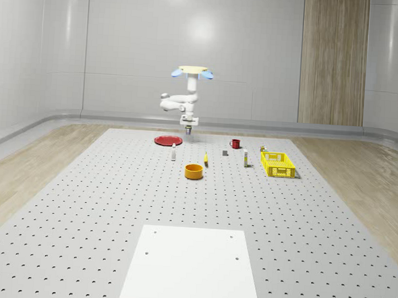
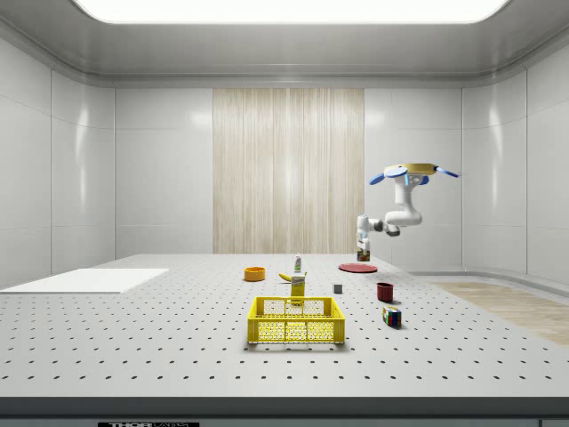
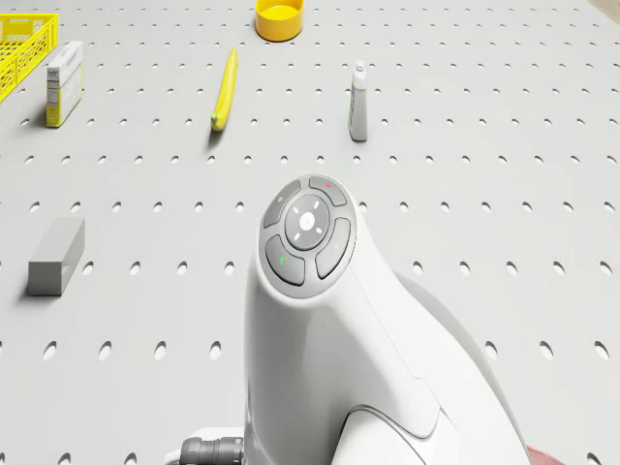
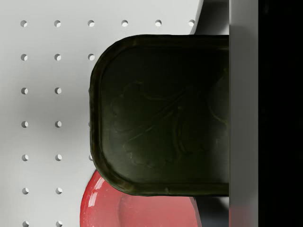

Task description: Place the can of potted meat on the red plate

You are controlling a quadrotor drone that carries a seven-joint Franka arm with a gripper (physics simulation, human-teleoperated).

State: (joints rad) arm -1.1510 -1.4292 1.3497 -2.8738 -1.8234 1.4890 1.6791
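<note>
Red plate (image 1: pixel 167 141) lay on the perforated table (image 1: pixel 114 204); the drone (image 1: pixel 192 71) hovered above, just beside the plate's edge; its arm hung down, and the gripper (image 1: pixel 189 129) held the can (image 4: pixel 161 113) clamped between its jaws, raised over the plate's rim (image 4: pixel 102 208); a banana (image 3: pixel 225 89) and orange bowl (image 1: pixel 193 171) sat nearby.

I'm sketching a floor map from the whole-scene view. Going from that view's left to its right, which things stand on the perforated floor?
Red plate → small white bottle → orange bowl → banana → grey block → red mug → white carton → yellow crate.
</note>
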